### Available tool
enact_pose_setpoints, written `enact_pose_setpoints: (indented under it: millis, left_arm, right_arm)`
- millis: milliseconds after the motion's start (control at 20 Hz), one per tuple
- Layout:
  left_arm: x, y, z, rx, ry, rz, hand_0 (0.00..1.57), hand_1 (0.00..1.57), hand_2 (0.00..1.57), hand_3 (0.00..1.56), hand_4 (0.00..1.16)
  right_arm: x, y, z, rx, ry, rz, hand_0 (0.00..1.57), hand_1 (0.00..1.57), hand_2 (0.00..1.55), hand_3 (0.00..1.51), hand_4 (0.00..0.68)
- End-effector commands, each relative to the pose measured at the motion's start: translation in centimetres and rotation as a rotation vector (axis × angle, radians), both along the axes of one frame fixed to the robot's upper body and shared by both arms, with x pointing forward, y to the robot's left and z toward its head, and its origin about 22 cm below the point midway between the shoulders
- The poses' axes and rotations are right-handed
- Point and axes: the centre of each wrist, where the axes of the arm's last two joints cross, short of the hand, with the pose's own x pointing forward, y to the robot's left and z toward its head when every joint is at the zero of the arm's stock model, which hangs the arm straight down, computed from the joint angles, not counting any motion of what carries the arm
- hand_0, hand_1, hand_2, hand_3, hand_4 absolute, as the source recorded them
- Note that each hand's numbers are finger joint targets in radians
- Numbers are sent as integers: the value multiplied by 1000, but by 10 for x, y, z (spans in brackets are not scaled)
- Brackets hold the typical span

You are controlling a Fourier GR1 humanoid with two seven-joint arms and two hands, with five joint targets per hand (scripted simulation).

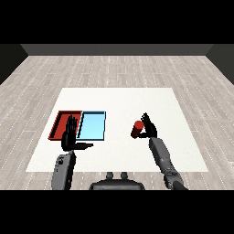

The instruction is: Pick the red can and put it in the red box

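A big flat white table [119, 98] stands on a pale grey wooden floor [114, 68]. Close by, the black left hand [69, 137] is held up with straight fingers and its thumb out to the side, in front of the shallow red tray [58, 124], while the black right hand [149, 127] touches the small round red can [136, 129], with fingers that look fairly straight. The can sits on the table well to the right of the shallow light blue tray [92, 126], which lies just beside the red tray.
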Motion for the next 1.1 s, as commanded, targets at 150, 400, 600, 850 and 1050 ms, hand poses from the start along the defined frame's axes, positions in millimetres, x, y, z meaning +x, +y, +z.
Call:
enact_pose_setpoints:
  millis: [150,400,600,850,1050]
  left_arm:
    - [5,-14,10,-9,-5,9,0,0,0,0,0]
    - [-4,-14,-1,-7,4,6,0,0,0,0,0]
    - [-5,16,-6,2,10,11,0,0,0,0,0]
    - [-4,11,-15,8,-11,16,0,0,0,0,0]
    - [6,1,-4,-16,10,19,0,0,0,0,0]
  right_arm:
    - [-3,19,-7,2,9,16,0,0,0,0,0]
    - [17,39,8,15,-9,26,0,0,0,0,0]
    - [19,33,4,20,44,29,0,0,0,0,0]
    - [6,35,-10,-11,27,52,0,0,0,0,0]
    - [23,49,-1,-82,63,-11,0,0,0,0,0]
